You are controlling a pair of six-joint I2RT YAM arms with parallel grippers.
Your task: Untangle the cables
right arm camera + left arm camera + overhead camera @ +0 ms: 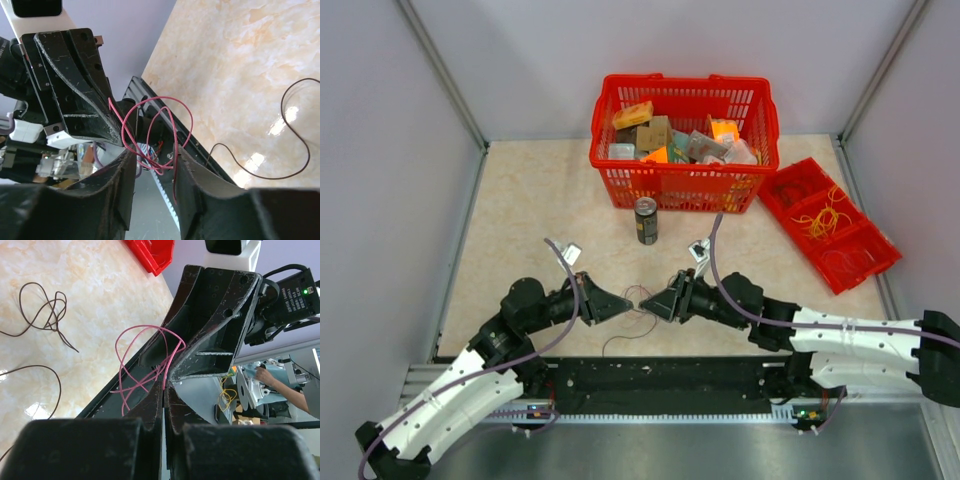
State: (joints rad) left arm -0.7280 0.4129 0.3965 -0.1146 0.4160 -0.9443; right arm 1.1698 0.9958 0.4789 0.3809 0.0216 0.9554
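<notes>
Pink cable point(145, 326) loops in the air between the two grippers, near the table's point(520, 220) front edge. Left gripper point(164, 385) is closed tight, pinching the pink cable at its tips. Right gripper point(155, 155) is partly open with the cable running through the gap; can't tell if it grips. Dark cables point(20, 299) lie loose on the table just beside them. Can point(646, 220) stands behind, in front of the red basket point(685, 188). Yellow cables point(820, 215) sit in the red tray point(865, 265), far right.

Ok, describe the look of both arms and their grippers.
The left arm and right arm have white perforated shells, black joints and a purple-grey hose each. The left gripper and right gripper are black, wedge-shaped, scratched.
</notes>
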